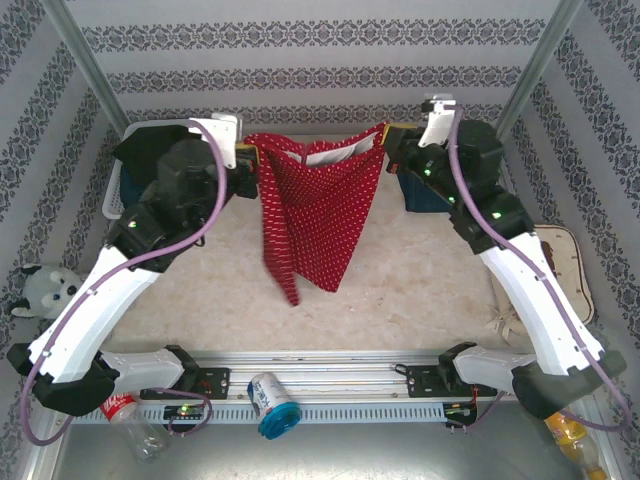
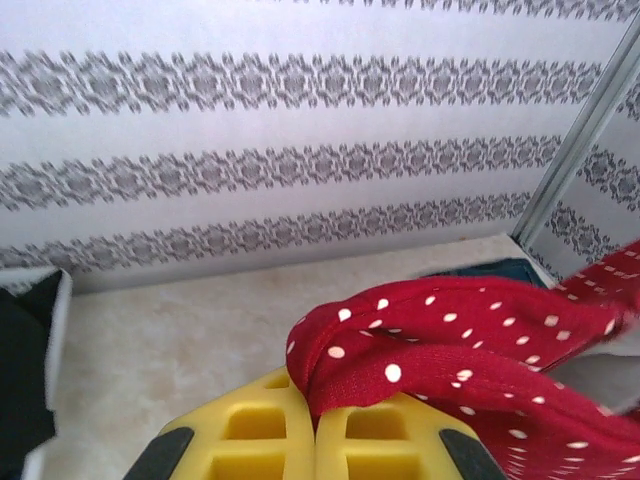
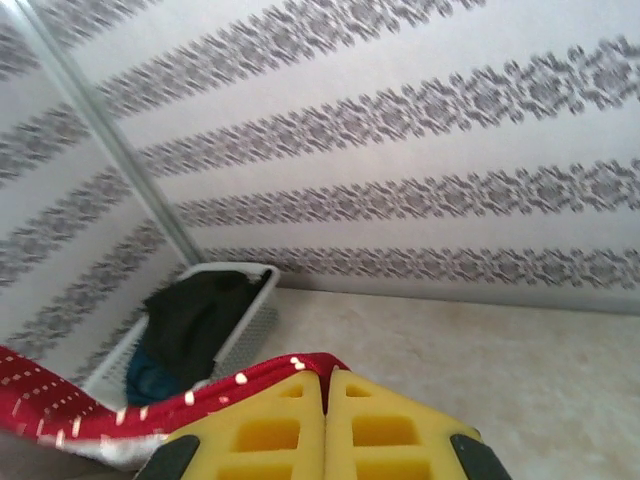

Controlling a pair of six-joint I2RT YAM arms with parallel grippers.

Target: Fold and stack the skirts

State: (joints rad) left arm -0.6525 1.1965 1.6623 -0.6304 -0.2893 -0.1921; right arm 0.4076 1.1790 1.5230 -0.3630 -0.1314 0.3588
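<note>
Both arms rise from the rail at the near edge and reach out over the pale table (image 1: 420, 285). Between them hangs the red polka-dot skirt (image 1: 320, 215), lifted by its top edge and stretched from one claw to the other, its lower part drooping to a point over the middle of the tabletop; whether the tip touches the surface cannot be told. At the far left corner, behind the left arm, sits the white mesh basket (image 3: 255, 315), holding the black skirt (image 3: 200, 310) heaped over a dark blue denim skirt (image 3: 150, 382). A second blue skirt (image 1: 420, 195) lies at the far right, partly hidden behind the right arm's wrist. The left gripper (image 2: 315, 405) is closed, its yellow pads pressed together with a fold of the red cloth pinched between them. The right gripper (image 3: 326, 385) is likewise clamped on the skirt's other top corner, red fabric trailing sideways from its pads. Below the rail a clear plastic bottle (image 1: 135, 420) lies near the left base, and a can (image 1: 270, 400) sits beside it toward the middle.
</note>
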